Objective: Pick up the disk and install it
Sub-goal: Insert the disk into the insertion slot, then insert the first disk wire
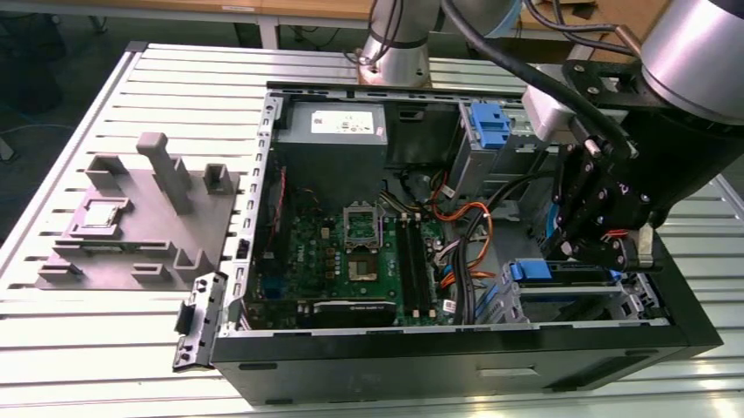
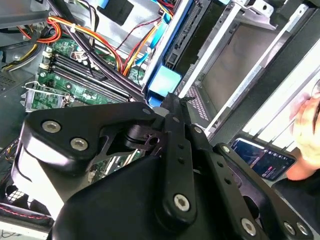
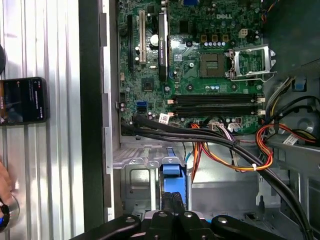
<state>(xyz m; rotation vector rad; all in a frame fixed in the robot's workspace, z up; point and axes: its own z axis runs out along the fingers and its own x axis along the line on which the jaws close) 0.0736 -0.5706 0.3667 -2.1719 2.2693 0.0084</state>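
Observation:
The disk [image 1: 566,273] lies in the drive cage at the open computer case's corner nearest the exterior view's right, its blue carrier tab [image 1: 529,270] pointing at the motherboard. My gripper [image 1: 601,254] hangs right over it. In the first wrist view the two black fingers [image 3: 172,202] stand close together over the disk's blue end [image 3: 171,172], shut, with nothing seen between them. In the second wrist view the gripper [image 2: 171,106] tips touch the blue tab [image 2: 162,82]. Most of the disk's body shows below the gripper in the exterior view.
Orange and black cables [image 1: 471,235] run beside the cage. The motherboard [image 1: 348,252] fills the case floor, the grey power supply [image 1: 331,126] the far end. A bare blue bracket [image 1: 494,122] sits in the upper bay. A grey fixture [image 1: 139,218] stands left. A phone [image 3: 22,100] and a hand [image 2: 305,130] are beside the case.

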